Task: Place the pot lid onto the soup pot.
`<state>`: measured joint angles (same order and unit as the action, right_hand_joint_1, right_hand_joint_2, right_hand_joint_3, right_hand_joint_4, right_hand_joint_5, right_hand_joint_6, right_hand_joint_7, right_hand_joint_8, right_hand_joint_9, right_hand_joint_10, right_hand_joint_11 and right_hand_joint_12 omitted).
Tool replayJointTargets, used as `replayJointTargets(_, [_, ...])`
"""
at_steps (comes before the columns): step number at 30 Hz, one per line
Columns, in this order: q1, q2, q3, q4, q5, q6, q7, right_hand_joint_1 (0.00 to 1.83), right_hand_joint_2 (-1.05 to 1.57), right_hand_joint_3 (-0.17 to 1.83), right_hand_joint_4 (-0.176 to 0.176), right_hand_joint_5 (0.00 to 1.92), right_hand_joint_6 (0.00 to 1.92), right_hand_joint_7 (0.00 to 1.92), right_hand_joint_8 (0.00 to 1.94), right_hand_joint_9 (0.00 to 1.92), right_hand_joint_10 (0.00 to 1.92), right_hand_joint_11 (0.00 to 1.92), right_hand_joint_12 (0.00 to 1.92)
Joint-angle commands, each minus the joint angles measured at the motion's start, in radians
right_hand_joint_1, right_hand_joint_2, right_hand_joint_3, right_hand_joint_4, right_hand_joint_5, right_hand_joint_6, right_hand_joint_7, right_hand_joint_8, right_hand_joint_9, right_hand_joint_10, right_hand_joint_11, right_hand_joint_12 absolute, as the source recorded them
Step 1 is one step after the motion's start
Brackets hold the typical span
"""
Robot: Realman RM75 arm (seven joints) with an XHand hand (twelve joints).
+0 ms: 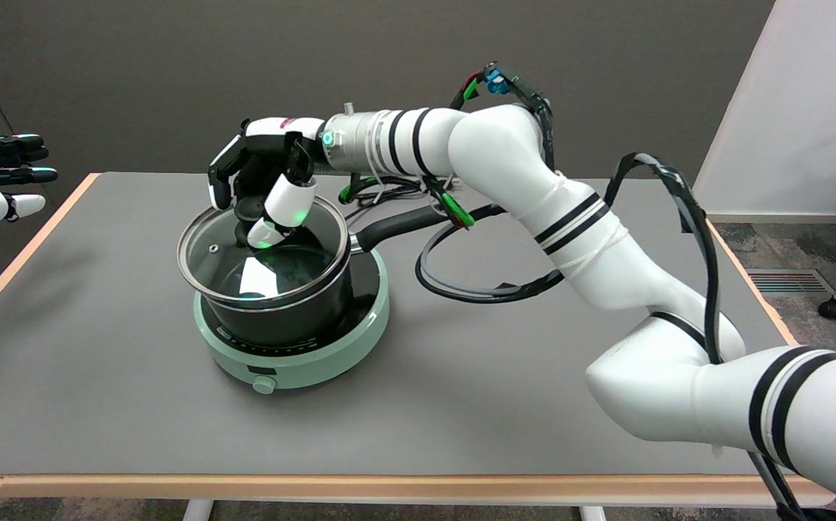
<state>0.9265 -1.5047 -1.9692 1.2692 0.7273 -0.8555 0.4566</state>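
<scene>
Fig.: lid held over pot, right hand at the knob.

Largest to smallest: grey table (99,376); right arm (584,239) reaching in from lower right; mint-green hob (331,347) w/ black pot (294,318) standing on it, long handle (396,223) pointing right; glass lid (222,271), steel-rimmed, lying over the pot mouth but set a little left and tilted, so prob. not yet seated; right hand (262,181) above it, thumb and fingers closed round the black knob (247,210), holding the lid; small vent hole (212,248) near the left rim. Handling (judged): lid is stiff, moderately heavy for its size, glass so breakable, smooth and slippery at rim; knob at centre is the sensible hold, keeps it balanced; lower level and centred so the rim drops inside the pot lip w/o a knock.
</scene>
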Motion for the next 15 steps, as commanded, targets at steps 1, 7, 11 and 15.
replayJointTargets(1, [0.009, -0.034, -0.003, -0.048, -0.023, 0.011, 0.0, 1.51, 0.76, 0.76, 0.123, 0.69, 1.26, 0.91, 1.25, 0.86, 1.56, 0.84, 1.9])
replayJointTargets(7, [0.009, -0.037, -0.003, -0.056, -0.024, 0.013, 0.0, 1.51, 0.76, 0.76, 0.122, 0.69, 1.26, 0.91, 1.25, 0.86, 1.56, 0.84, 1.9])
replayJointTargets(11, [0.009, -0.037, -0.003, -0.056, -0.024, 0.014, 0.0, 1.51, 0.76, 0.76, 0.122, 0.69, 1.26, 0.91, 1.25, 0.86, 1.56, 0.84, 1.9])
replayJointTargets(15, [0.009, -0.037, -0.001, -0.056, -0.024, 0.015, 0.0, 1.51, 0.76, 0.76, 0.122, 0.69, 1.26, 0.91, 1.25, 0.86, 1.56, 0.84, 1.9])
